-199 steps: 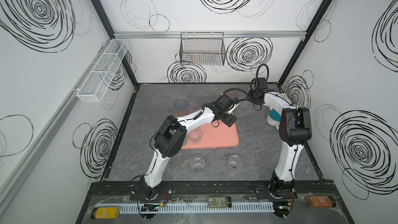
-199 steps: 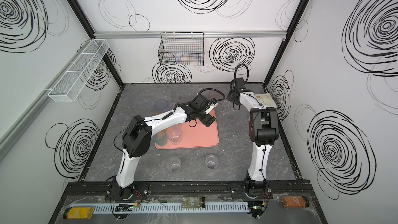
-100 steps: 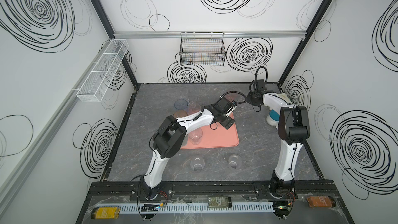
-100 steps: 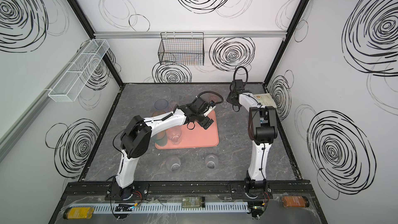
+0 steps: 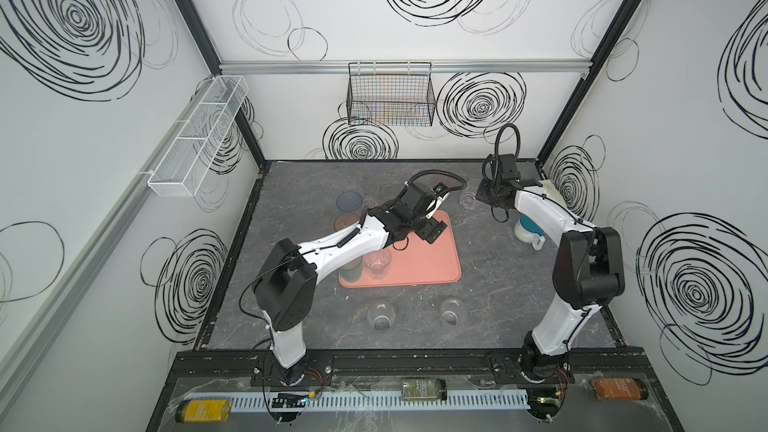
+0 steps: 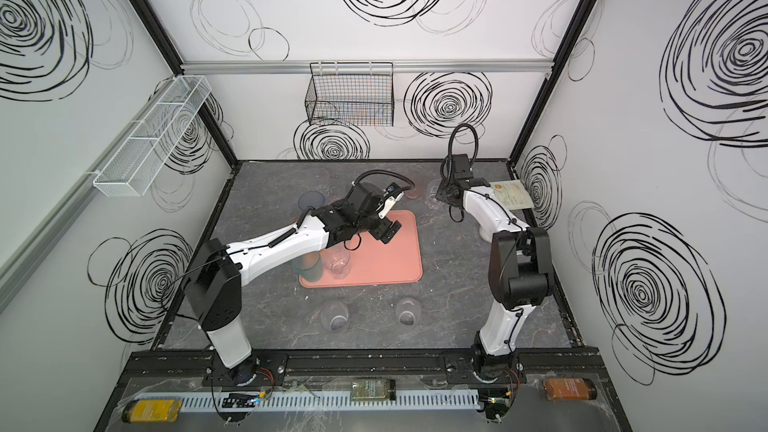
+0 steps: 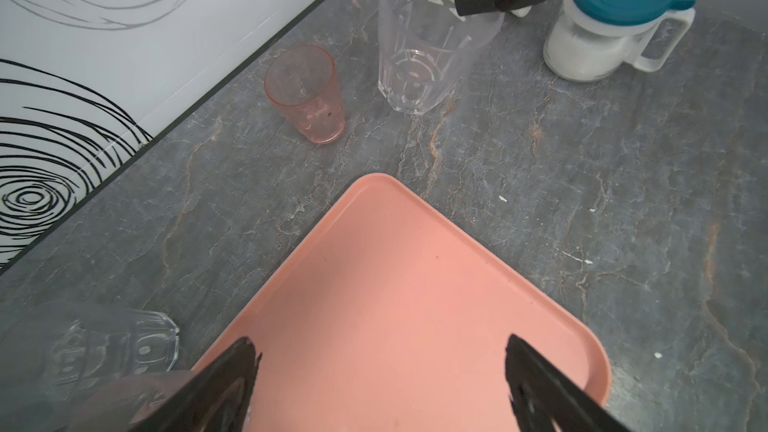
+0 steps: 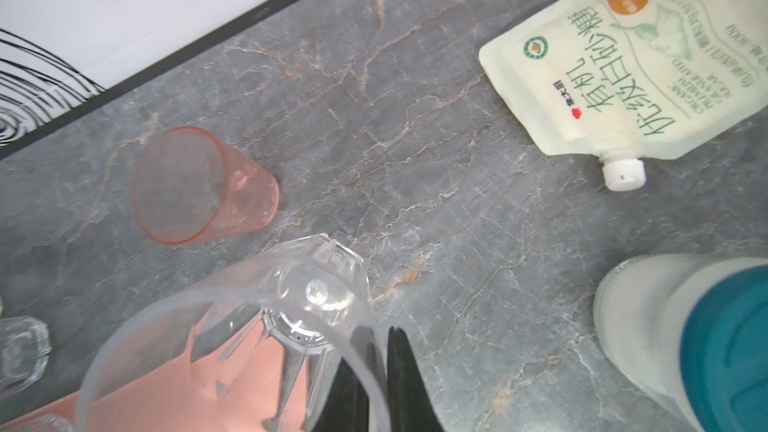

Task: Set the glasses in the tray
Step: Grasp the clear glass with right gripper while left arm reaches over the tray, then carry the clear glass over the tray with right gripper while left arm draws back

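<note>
1. Salmon-pink plastic, the tray [image 5: 432, 261] lies about the middle of the grey worktop [image 5: 519, 297] in both top views. At its left end stand a teal glass [image 5: 352, 274] and a short clear glass [image 5: 379, 268], partly under the left arm [image 5: 332, 247]. A clear glass [image 5: 381, 314] and a second clear glass [image 5: 452, 310] stand off the tray, between it and the front edge. A blue tumbler [image 5: 349, 201] and an amber tumbler [image 5: 344, 222] stand off the tray's back left corner. The left end effector [image 5: 436, 231] hangs over the tray's back right corner. The right end effector [image 5: 480, 198] is near the back edge, at a clear tumbler [image 5: 467, 200]. A white jug [image 5: 527, 229] with a teal lid stands near the right edge.
2. Left wrist view: the left end effector's fingers [image 7: 224, 384] stand wide apart with only bare tray between them. Beyond the tray's corner a pink tumbler [image 7: 305, 93] stands upright near the back edge, close to the clear tumbler but apart from it. The jug is to the right of both tumblers.
3. Right wrist view: the right end effector has pinched the clear tumbler's wall, one finger inside the rim and one outside. Whether its base touches the worktop I cannot tell. A printed pouch [image 8: 623, 56] lies flat toward the back right corner.
</note>
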`<move>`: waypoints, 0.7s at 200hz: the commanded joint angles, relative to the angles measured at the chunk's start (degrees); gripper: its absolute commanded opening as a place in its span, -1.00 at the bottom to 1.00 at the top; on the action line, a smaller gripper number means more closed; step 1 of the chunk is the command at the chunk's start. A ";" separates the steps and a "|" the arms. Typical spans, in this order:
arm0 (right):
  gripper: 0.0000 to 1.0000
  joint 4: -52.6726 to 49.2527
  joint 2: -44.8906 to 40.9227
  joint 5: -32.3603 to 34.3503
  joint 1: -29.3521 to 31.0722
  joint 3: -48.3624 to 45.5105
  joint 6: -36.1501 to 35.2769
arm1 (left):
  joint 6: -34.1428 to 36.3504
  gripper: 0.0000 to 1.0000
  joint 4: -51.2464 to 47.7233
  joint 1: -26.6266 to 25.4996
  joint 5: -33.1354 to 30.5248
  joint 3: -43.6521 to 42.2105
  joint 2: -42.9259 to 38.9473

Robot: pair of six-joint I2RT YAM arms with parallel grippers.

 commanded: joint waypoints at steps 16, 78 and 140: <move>-0.91 -1.69 -5.53 1.02 2.66 -2.93 -1.67 | 1.43 0.92 1.96 1.58 -3.01 -5.79 -6.86; -0.91 -5.21 -6.70 1.57 11.10 -1.88 -2.80 | -0.58 0.92 2.55 6.06 -2.88 -12.91 -17.60; -0.94 -7.06 -1.15 1.36 19.57 2.87 -3.36 | -5.19 0.92 3.27 12.58 -2.52 -20.93 -25.99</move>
